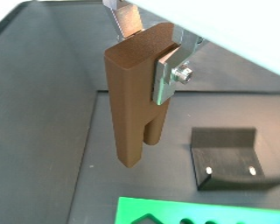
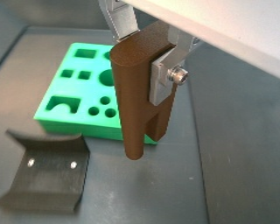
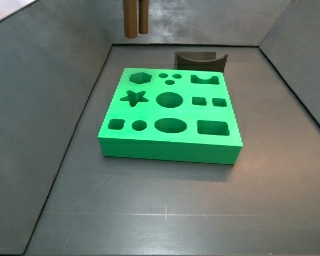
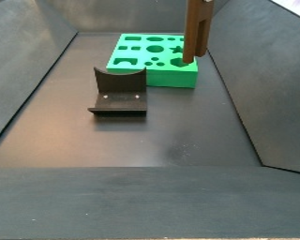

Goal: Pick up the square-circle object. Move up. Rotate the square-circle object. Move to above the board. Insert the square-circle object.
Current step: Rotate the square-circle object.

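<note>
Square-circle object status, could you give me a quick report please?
Gripper shut on square-circle object, held upright, pegs down, clear of the floor. Board holds nothing yet. Fixture stands beside the board, not under the piece.

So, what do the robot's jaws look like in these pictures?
In both wrist views the gripper shows flat silver metal fingers with one round screw head on the plate. Above them sits a white housing. No cables or markings show.

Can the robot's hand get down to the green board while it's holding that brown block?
Probably yes. The hand holds the square-circle object up in the air, pegs down, and nothing lies on top of the board.
</note>
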Motion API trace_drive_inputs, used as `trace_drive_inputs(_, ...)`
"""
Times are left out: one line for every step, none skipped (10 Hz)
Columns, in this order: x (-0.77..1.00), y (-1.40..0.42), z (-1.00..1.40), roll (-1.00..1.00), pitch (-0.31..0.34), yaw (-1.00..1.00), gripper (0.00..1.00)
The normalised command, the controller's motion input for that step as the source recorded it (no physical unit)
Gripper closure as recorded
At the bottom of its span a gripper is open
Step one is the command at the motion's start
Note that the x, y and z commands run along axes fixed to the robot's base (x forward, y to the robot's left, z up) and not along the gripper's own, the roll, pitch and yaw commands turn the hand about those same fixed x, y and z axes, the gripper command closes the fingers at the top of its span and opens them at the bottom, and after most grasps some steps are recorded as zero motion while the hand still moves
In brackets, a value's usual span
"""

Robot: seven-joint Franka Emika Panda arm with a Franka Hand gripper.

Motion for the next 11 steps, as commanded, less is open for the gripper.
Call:
trace_drive_inputs(-0.02, 0.0, 0.01, -0.03, -0.008, -1.0, 1.0)
trace_drive_inputs(-0.02, 0.0, 0.01, -0.04, -0.008, -1.0, 1.0)
trace_drive_inputs(-0.02, 0.0, 0.01, -0.05, -0.011, -1.0, 1.0)
trace_drive_inputs(-0.02, 0.0, 0.01, -0.06, -0.013, -1.0, 1.0)
trace_drive_inputs(-0.02, 0.0, 0.01, -0.06, -0.015, -0.77, 1.0)
trace_drive_inputs(-0.02, 0.0, 0.01, -0.06, -0.015, -0.62, 1.0)
trace_drive_inputs(-0.02, 0.0, 0.01, -0.06, -0.015, -0.3, 1.0)
trace_drive_inputs(-0.02, 0.0, 0.01, -0.06, -0.015, -0.22, 1.0)
trace_drive_inputs(0.0, 0.0, 0.0, -0.04, -0.01, -1.0, 1.0)
trace_drive_inputs(0.0, 0.0, 0.0, -0.05, -0.011, -1.0, 1.0)
trace_drive_inputs(0.0, 0.0, 0.0, -0.06, -0.015, -1.0, 1.0)
